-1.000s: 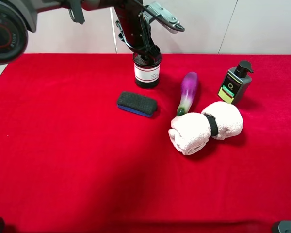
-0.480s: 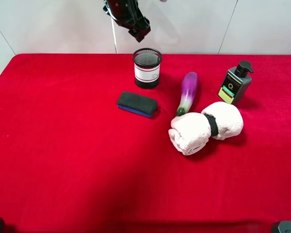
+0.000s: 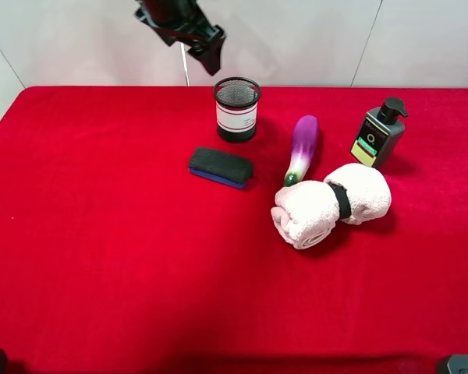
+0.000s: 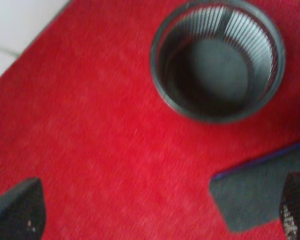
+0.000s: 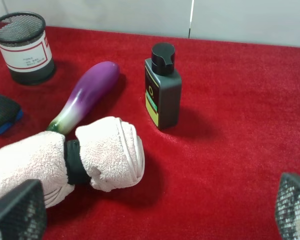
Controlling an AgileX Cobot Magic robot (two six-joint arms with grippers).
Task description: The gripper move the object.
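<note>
The black wire-mesh cup [image 3: 236,109] with its red-edged white label stands upright on the red cloth near the back edge. My left gripper [image 3: 201,45] hangs in the air above and to the left of it, apart from it. In the left wrist view I look down into the empty cup [image 4: 217,60], and the left gripper [image 4: 155,207] is open and empty. The cup also shows in the right wrist view [image 5: 24,47]. My right gripper [image 5: 155,210] is open and empty, well above the cloth near the rolled towel; it is out of the high view.
A flat black sponge block [image 3: 220,167] lies just in front of the cup. A purple eggplant [image 3: 301,148], a dark pump bottle [image 3: 378,134] and a rolled white towel [image 3: 330,204] lie to the right. The red cloth [image 3: 101,249] covers the table.
My left gripper was down at the cup's rim a second ago; it has let go, risen and drifted left. The cup stands where it was.
</note>
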